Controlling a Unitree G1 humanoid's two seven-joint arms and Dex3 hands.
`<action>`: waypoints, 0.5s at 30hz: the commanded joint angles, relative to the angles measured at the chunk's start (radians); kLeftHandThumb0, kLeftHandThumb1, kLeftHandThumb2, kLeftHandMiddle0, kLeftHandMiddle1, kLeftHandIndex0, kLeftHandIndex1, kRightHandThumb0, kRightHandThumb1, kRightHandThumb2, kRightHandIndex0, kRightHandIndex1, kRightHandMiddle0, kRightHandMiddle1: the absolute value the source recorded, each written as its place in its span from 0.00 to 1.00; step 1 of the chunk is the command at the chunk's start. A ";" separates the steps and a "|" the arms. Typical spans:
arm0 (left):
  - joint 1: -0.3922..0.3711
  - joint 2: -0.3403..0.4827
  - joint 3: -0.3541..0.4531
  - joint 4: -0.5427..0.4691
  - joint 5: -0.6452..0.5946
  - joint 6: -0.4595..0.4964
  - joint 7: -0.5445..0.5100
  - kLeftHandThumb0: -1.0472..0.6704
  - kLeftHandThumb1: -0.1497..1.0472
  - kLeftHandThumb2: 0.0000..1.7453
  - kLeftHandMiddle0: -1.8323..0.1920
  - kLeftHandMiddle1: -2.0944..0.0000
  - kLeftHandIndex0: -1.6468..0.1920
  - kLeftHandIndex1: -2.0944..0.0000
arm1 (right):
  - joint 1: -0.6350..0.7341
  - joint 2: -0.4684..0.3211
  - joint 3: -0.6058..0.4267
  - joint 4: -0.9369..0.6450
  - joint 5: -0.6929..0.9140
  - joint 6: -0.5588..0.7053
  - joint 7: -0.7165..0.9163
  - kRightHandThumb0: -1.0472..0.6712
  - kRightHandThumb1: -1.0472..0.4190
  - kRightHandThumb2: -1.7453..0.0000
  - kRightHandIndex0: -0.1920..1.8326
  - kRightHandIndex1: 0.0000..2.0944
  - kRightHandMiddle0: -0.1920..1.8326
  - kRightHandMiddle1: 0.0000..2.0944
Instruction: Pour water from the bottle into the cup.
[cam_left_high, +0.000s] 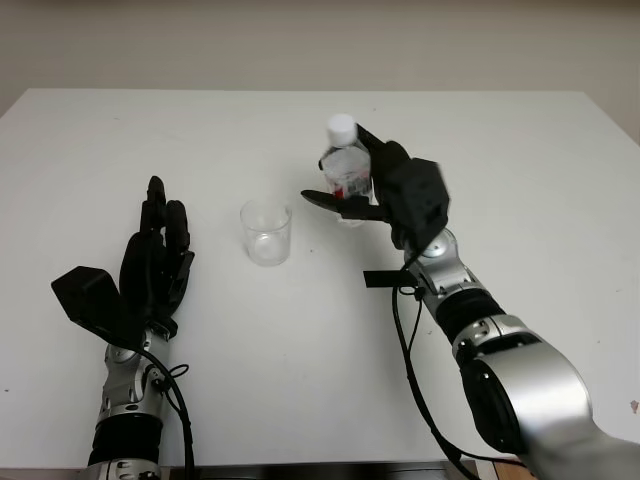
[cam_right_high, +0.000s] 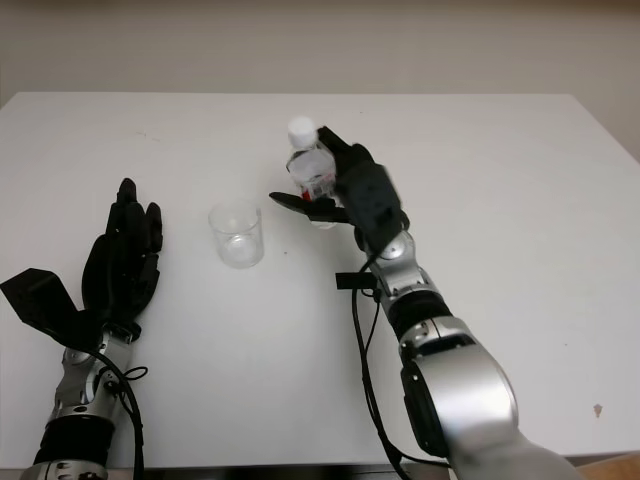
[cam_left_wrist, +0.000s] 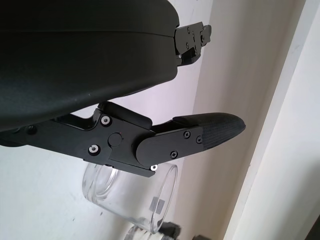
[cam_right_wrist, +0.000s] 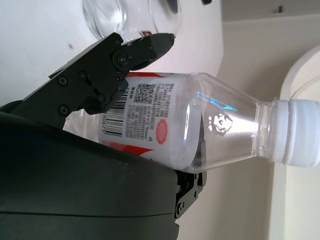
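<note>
A clear plastic bottle (cam_left_high: 344, 158) with a white cap (cam_left_high: 342, 126) and a red and white label stands nearly upright, right of the table's middle. My right hand (cam_left_high: 350, 185) is shut on its body, thumb on the cup side and the other fingers behind. The right wrist view shows the capped bottle (cam_right_wrist: 200, 125) between the fingers (cam_right_wrist: 100, 65). To the bottle's left, apart from it, a small clear cup (cam_left_high: 266, 232) stands upright with nothing in it. Further left is my left hand (cam_left_high: 155, 260), open, with the cup (cam_left_wrist: 135, 200) just beyond its finger (cam_left_wrist: 200, 135).
The white table (cam_left_high: 520, 180) stretches wide around both hands, with bare surface behind the cup and to the right of the bottle. A pale wall runs along the far edge. A black cable (cam_left_high: 405, 340) hangs by my right forearm.
</note>
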 joint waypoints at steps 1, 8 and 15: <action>0.048 -0.017 -0.008 0.019 0.004 0.014 0.004 0.21 1.00 0.34 0.99 0.97 0.99 0.98 | 0.076 -0.009 -0.023 -0.140 0.038 0.062 0.028 0.50 0.00 0.88 0.81 1.00 0.72 1.00; 0.050 -0.017 -0.012 0.012 0.004 0.031 -0.002 0.21 1.00 0.34 0.99 0.97 1.00 0.98 | 0.287 -0.024 -0.045 -0.538 0.096 0.328 0.029 0.48 0.00 0.88 0.59 1.00 0.47 1.00; 0.044 -0.020 -0.016 0.013 -0.001 0.033 -0.006 0.20 1.00 0.34 0.98 0.97 1.00 0.98 | 0.387 -0.030 -0.059 -0.733 0.129 0.441 0.035 0.47 0.00 0.87 0.48 1.00 0.32 1.00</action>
